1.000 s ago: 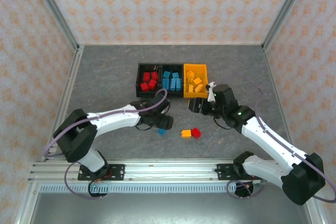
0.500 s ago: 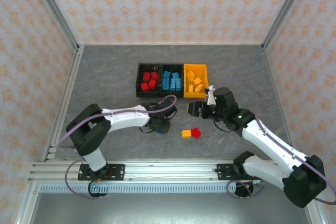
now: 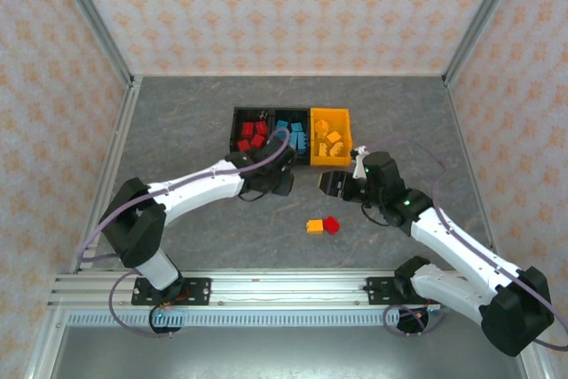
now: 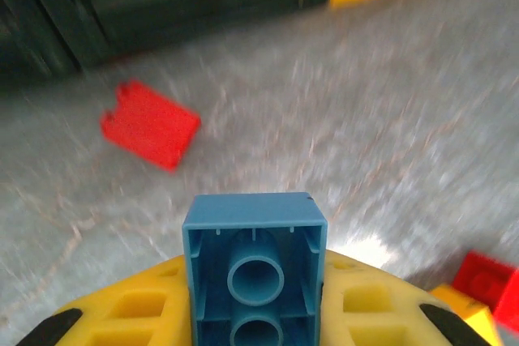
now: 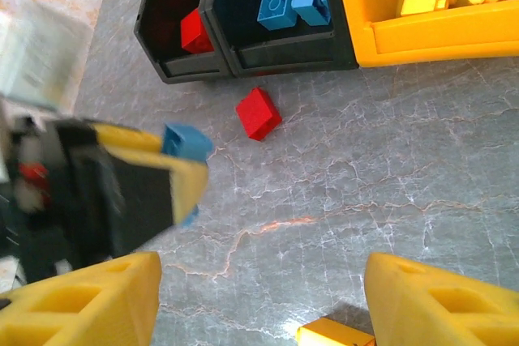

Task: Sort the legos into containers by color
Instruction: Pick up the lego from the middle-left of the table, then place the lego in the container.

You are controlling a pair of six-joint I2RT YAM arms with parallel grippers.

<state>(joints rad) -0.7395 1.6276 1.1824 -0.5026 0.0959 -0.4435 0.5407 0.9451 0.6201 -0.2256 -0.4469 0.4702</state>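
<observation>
- While the left gripper (image 3: 281, 180) hangs just in front of the row of bins, we see its yellow fingers (image 4: 154, 313) clenched on a blue lego brick (image 4: 254, 269), one pad on each side.
- From the left wrist, the brick's hollow underside faces the camera, and the brick juts out past the fingertips.
- From the right wrist, we find the same brick at the very tip of the left gripper, over the grey table (image 5: 389, 168) in front of the left black bin (image 5: 186, 66).
- We see the right gripper (image 5: 263, 305) with its fingers spread wide and nothing between them.
- An orange-yellow brick (image 5: 331, 334) lies on the table near the right gripper.
- A loose red brick (image 5: 259, 113) lies on the table just in front of the black bins, apart from them.
- A second red brick (image 3: 331, 225) touches the orange-yellow brick, and the pair sits between the two arms.
- The left black bin holds red bricks, the middle black bin (image 5: 284, 53) holds blue ones, and the orange-yellow bin (image 5: 438, 34) holds orange-yellow ones.
</observation>
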